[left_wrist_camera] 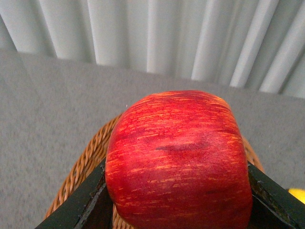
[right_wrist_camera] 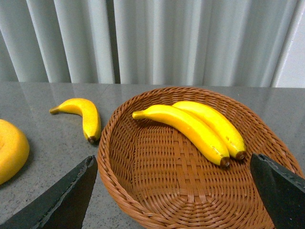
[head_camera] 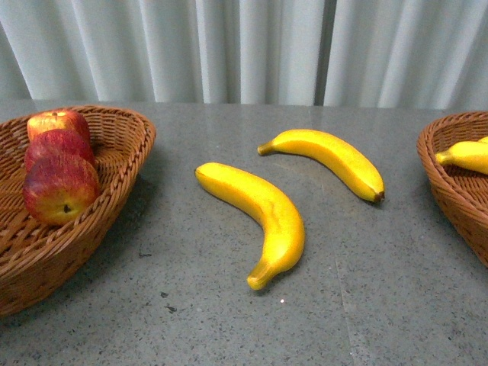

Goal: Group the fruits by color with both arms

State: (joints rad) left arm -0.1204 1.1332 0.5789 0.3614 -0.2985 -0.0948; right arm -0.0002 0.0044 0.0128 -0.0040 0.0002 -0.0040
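Red apple [left_wrist_camera: 178, 160] snug between the left jaws, over the wicker basket [left_wrist_camera: 93, 152]

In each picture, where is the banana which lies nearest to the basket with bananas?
Front view: banana on the table, right of centre.
Left wrist view: only a yellow scrap, too little to tell.
Right wrist view: banana just outside the basket rim.
Shared landmark: that basket, front and right wrist views.
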